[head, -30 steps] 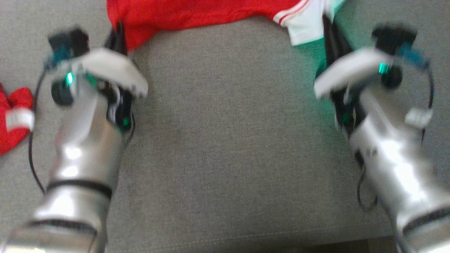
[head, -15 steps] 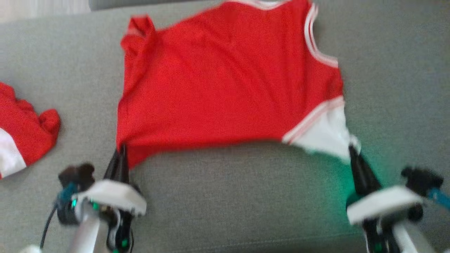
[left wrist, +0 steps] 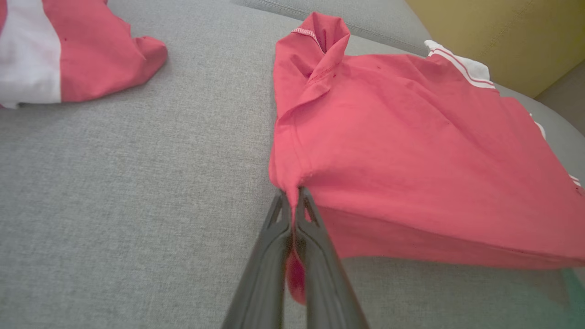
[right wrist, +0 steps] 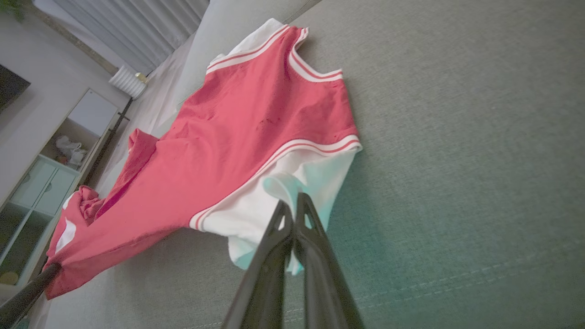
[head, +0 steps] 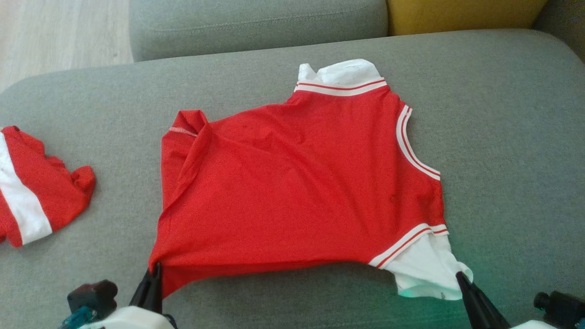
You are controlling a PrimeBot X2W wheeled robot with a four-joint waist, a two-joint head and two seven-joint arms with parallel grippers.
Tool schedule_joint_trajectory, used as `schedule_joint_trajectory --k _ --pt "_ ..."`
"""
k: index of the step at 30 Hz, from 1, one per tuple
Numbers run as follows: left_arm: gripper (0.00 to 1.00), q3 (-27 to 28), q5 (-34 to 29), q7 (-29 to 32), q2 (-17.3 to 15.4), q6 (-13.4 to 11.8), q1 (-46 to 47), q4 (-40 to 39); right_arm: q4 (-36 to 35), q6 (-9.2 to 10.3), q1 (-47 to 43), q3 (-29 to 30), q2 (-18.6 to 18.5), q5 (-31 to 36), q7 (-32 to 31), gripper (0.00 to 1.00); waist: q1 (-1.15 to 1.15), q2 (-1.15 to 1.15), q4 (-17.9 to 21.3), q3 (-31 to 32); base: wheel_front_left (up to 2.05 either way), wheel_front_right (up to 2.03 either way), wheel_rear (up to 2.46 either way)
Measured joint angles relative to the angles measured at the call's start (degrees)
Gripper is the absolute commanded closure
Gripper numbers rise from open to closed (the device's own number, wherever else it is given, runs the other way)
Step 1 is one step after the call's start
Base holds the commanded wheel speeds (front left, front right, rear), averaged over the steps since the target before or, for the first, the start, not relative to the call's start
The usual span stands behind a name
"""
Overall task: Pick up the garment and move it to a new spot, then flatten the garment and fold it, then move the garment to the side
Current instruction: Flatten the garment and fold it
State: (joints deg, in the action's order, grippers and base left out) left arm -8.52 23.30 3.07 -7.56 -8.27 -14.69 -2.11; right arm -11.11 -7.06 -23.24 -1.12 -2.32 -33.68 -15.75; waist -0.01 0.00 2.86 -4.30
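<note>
The right gripper (right wrist: pixel 292 205) has its jaws pinched together on the white sleeve of a red shirt (right wrist: pixel 247 132) with striped white trim. The shirt lies spread over a grey sofa seat (right wrist: pixel 457 137), its near edge lifted. At lower left, the left gripper (right wrist: pixel 49 270) meets the shirt's red corner. Beyond stand a glass-fronted cabinet (right wrist: pixel 50 169) and pale curtains (right wrist: pixel 137 23).

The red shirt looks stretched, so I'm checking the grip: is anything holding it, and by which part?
The shirt is held by both: left gripper shut on its red near corner, right gripper shut on the edge of the white sleeve.
</note>
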Motion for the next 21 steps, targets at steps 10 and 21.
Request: schedule_joint_trajectory --k 10,21 --pt "1.00 -0.6 1.5 5.2 -0.5 -0.8 0.2 -3.6 1.9 0.00 1.6 2.6 0.0 -4.2 -1.3 1.00 0.00 0.00 -0.7 -0.7 0.00 0.00 0.00" --pt "1.00 -1.6 3.0 11.3 -1.9 0.5 12.7 0.5 10.7 0.00 23.1 3.2 0.0 -2.9 -6.6 1.00 0.00 0.00 -0.1 -4.7 0.00 0.00 0.00"
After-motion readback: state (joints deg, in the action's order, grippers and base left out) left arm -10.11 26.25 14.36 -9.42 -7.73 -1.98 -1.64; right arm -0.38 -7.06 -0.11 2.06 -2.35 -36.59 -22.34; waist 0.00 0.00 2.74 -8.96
